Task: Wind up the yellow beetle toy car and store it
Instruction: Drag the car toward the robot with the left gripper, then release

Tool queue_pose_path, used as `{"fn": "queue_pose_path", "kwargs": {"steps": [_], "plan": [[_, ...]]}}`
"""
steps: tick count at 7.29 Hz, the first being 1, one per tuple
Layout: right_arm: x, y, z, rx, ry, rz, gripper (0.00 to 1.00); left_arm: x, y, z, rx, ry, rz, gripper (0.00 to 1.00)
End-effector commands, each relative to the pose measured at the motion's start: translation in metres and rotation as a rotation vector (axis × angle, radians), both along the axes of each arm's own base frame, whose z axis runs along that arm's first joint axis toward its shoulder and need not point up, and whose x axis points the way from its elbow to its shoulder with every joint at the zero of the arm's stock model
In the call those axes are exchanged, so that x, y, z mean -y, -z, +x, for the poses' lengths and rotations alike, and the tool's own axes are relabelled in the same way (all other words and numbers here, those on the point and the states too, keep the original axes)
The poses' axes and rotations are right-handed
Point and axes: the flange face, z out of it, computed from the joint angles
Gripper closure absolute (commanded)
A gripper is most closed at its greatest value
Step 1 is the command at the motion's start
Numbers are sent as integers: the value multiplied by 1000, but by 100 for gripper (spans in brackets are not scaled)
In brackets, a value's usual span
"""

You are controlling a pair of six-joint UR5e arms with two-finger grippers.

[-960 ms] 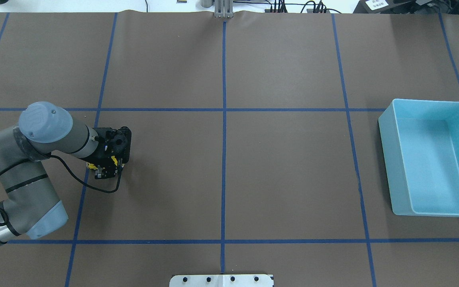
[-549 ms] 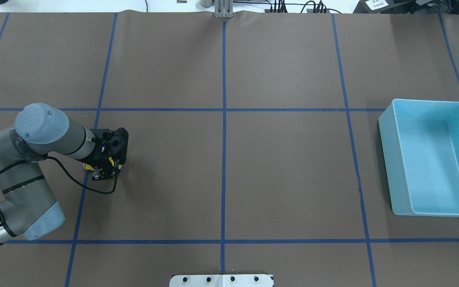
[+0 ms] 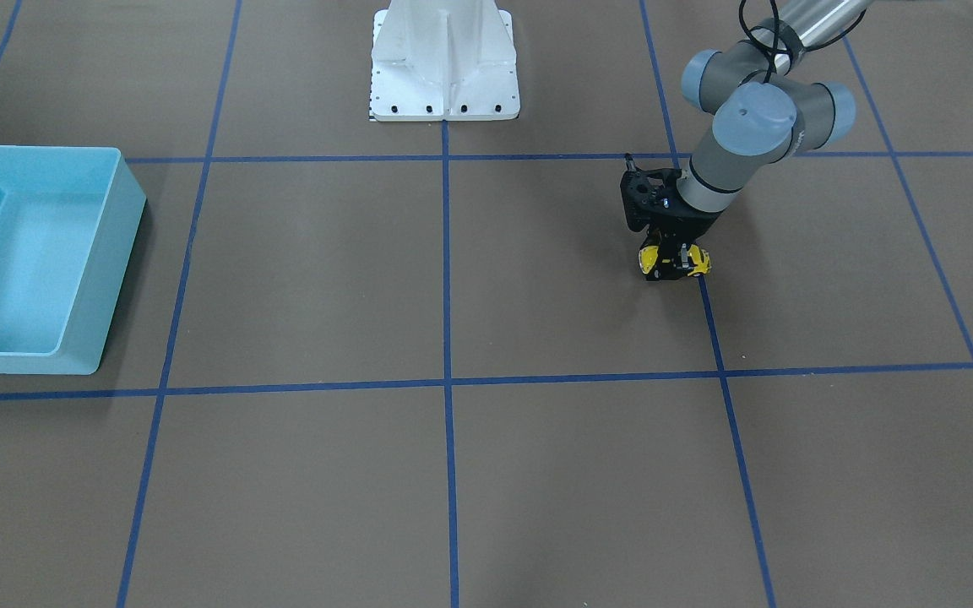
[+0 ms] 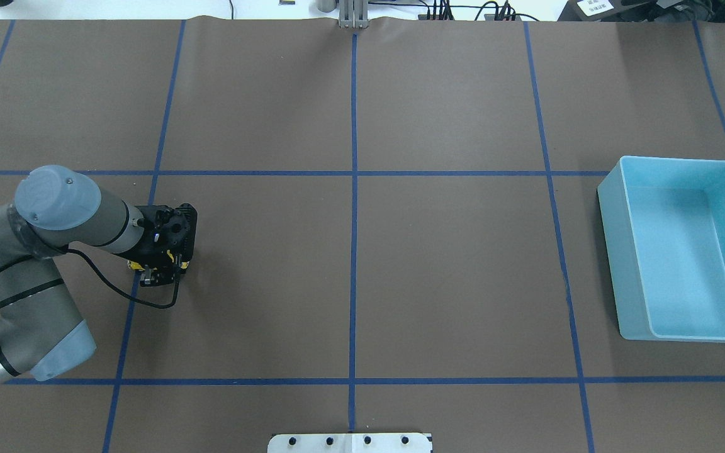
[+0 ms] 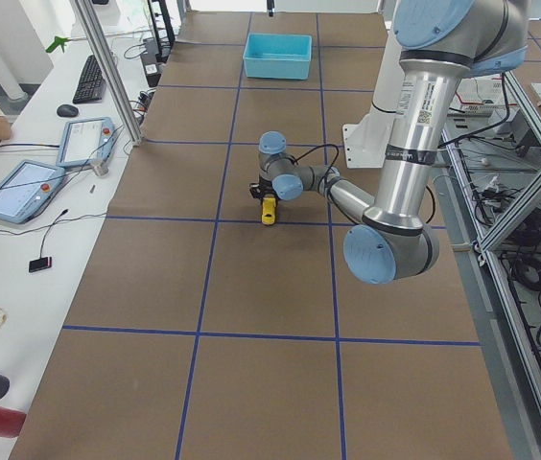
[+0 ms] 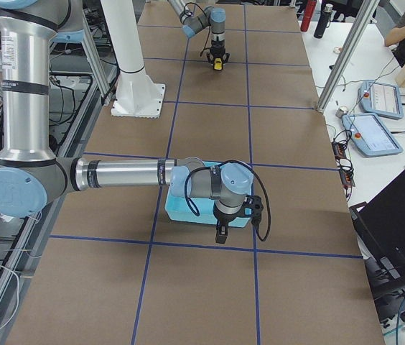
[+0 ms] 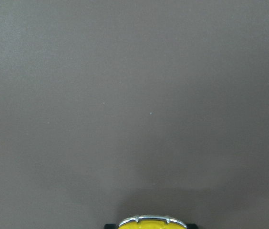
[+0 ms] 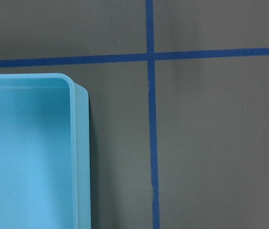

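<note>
The yellow beetle toy car (image 3: 649, 258) sits on the brown table at the robot's left, between the fingers of my left gripper (image 3: 674, 260), which is shut on it and points straight down. In the overhead view the gripper (image 4: 158, 269) covers most of the car (image 4: 131, 266). The left wrist view shows only the car's yellow end and chrome bumper (image 7: 152, 222) at the bottom edge. The right gripper (image 6: 220, 233) shows only in the exterior right view, above the near corner of the light-blue bin (image 6: 181, 214); it is open.
The light-blue bin (image 4: 614, 251) is empty and stands at the table's far right; its rim (image 8: 82, 157) shows in the right wrist view. Blue tape lines grid the brown mat. The white robot base (image 3: 444, 59) stands at the table's edge.
My left gripper has slid the car along the table toward the overhead view's left, by a short distance. The bin has not moved.
</note>
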Motion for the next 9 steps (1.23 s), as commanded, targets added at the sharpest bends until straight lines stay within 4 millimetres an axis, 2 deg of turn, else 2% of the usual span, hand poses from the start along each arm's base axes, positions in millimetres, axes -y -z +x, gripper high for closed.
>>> {"fn": "queue_pose_path", "kwargs": {"steps": [1, 6, 9], "plan": [[0, 0, 0, 0, 0, 0, 0, 0, -4, -5, -5, 1, -2, 64], [0, 0, 0, 0, 0, 0, 0, -2, -16, -16, -21, -3, -8, 64], [-1, -2, 0, 0, 0, -5, 0, -5, -30, -29, -28, -5, -11, 64]]}}
